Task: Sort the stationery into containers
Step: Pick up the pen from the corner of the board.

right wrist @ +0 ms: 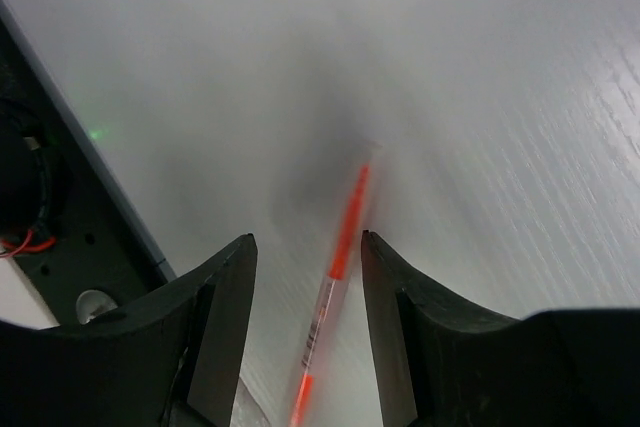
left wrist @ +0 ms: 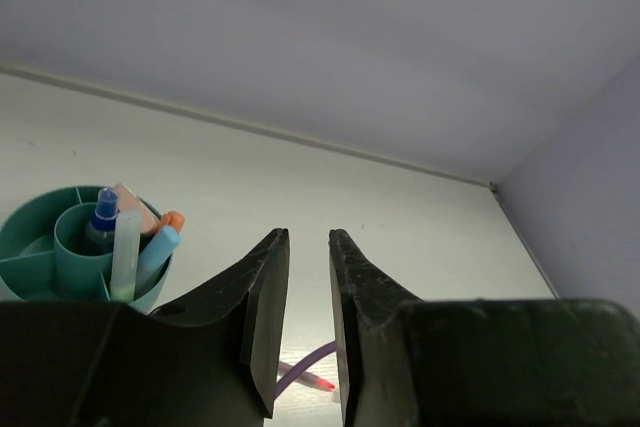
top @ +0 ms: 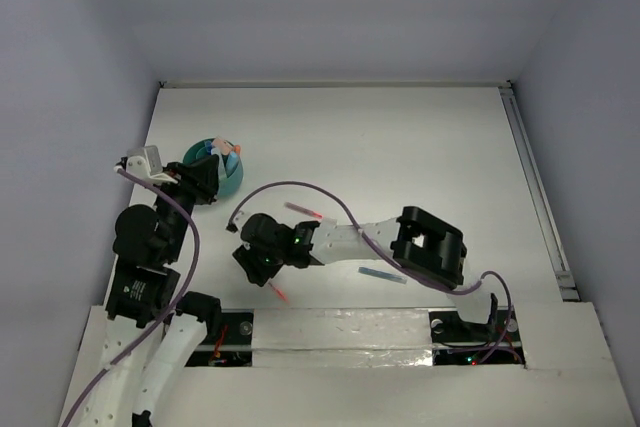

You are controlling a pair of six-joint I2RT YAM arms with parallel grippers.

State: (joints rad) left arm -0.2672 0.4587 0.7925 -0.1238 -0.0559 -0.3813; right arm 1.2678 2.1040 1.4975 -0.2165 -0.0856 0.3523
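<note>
Occlusion was heaviest in the top view, where the right arm's wrist covered the right gripper (right wrist: 306, 239) and only a short end of the orange pen (right wrist: 335, 267) showed past it. In the right wrist view, the near end of that pen ran off the lower edge. Whether the fingertips touched the table (top: 400, 147) could not be determined. The left wrist view cut off the teal pot (left wrist: 20, 227) at the left edge, and the left arm partly hid it from above. The stick-shaped items inside it overlapped, so their compartments could not be told apart with certainty.

The right gripper was spread wide and held nothing. The orange pen lay flat on the table in the gap between its fingers, nearer the right finger, with its tip reaching beyond the fingertips. No contact between pen and finger was visible.

The left gripper (left wrist: 307, 234) showed only a narrow gap between its fingers, and nothing was pinched in it. In the left wrist view, the teal pot stood to the left of this gripper, near it but apart. It contained a blue-capped tube (left wrist: 104, 209), a pale marker (left wrist: 125, 247), a blue marker (left wrist: 160, 247) and an orange-capped item (left wrist: 172, 219).

A pink pen (left wrist: 312, 381) lay on the table, seen through the gap low between the left fingers. A blue pen (top: 383, 275) lay beside the right arm's elbow, well apart from the right gripper.
</note>
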